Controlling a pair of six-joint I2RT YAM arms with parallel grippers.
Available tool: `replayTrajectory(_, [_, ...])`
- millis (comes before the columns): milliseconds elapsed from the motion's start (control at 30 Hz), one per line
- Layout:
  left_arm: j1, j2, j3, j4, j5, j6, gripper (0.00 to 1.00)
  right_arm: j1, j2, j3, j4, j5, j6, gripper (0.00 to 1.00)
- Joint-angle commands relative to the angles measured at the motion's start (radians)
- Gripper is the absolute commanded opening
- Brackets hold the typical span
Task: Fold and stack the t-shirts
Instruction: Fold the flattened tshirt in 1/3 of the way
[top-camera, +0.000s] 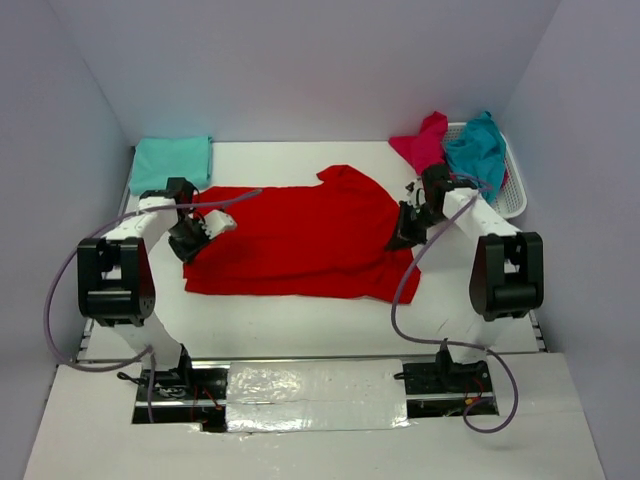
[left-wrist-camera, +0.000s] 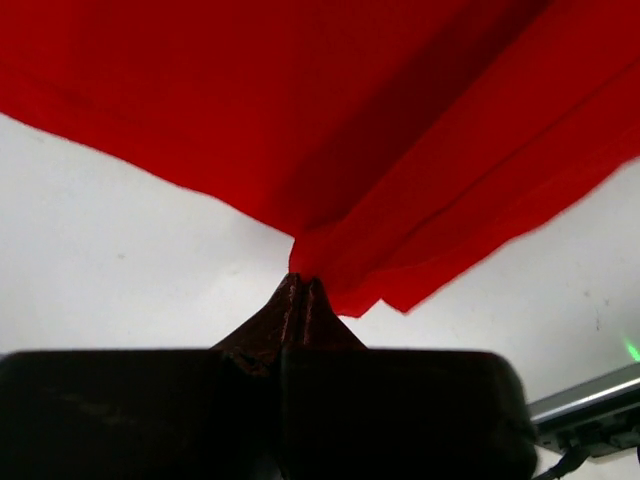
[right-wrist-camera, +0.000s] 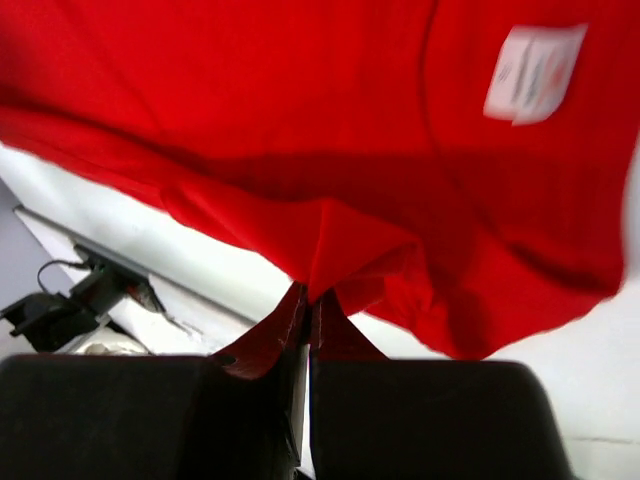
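Observation:
A bright red t-shirt lies spread across the middle of the table, partly folded lengthwise. My left gripper is shut on its left edge; in the left wrist view the cloth fans out from the closed tips of that gripper. On the shirt's right edge my right gripper is shut, and the right wrist view shows the fabric bunched into the pinched tips, with a white label on the shirt. A folded teal t-shirt rests at the back left.
A white mesh basket stands at the back right with a magenta shirt and a teal shirt spilling over it. White walls enclose the table. Foil tape and cables run along the near edge by the arm bases.

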Motion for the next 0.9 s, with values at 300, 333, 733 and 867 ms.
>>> replayTrajectory(300, [0.087, 0.2, 0.206, 0.035, 0.08, -0.199, 0.58, -0.043, 0.224, 0.204, 0.006, 0.035, -0.083, 0.0])
replayTrajectory(333, [0.112, 0.202, 0.233, 0.038, 0.087, -0.219, 0.61, -0.043, 0.236, 0.215, 0.003, 0.032, -0.082, 0.0])
replayTrajectory(733, [-0.035, -0.147, -0.13, 0.082, 0.069, 0.32, 0.62, -0.043, 0.249, 0.228, 0.018, 0.009, -0.079, 0.03])
replayTrajectory(867, [-0.035, -0.078, -0.12, 0.118, 0.03, 0.3, 0.63, -0.043, 0.246, 0.214, 0.021, 0.012, -0.082, 0.02])
